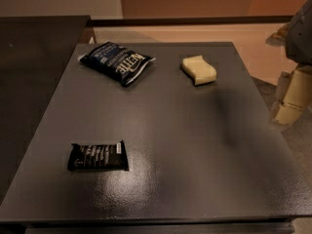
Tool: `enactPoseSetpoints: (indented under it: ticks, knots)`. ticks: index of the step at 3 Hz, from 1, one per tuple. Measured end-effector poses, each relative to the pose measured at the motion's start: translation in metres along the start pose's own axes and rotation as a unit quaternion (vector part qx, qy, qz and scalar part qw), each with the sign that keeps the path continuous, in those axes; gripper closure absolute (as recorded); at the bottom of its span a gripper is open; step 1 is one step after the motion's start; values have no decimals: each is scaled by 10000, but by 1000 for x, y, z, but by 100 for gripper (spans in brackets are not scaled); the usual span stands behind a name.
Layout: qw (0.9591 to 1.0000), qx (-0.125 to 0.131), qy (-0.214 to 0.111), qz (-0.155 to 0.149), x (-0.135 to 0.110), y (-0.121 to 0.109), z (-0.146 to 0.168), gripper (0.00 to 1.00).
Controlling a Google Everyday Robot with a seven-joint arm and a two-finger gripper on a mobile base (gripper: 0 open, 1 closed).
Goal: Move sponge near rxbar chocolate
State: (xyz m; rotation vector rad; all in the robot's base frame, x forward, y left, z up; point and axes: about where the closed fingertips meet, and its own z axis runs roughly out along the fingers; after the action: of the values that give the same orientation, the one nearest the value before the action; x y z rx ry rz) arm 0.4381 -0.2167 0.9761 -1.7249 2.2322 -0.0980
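Observation:
The pale yellow sponge (199,69) lies on the dark grey table (195,145) at the far right. The rxbar chocolate (98,156), a flat black wrapper with white lettering, lies at the near left. They are far apart. My gripper (291,101), with beige fingers, hangs at the right edge of the view, beyond the table's right side, well to the right of the sponge and holding nothing that I can see.
A dark blue chip bag (117,61) with white lettering lies at the far left of the table. A second dark surface (34,57) adjoins on the left. A wooden floor and wall lie behind.

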Motion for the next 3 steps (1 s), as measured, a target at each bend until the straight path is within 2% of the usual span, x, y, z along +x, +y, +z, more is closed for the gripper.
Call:
enactPoseSetpoints:
  ticks: [2,3]
  knots:
    - [9999,61,-84,85,-2,-6,4,0]
    - [9991,97,-282,312,-7,-22,20,0]
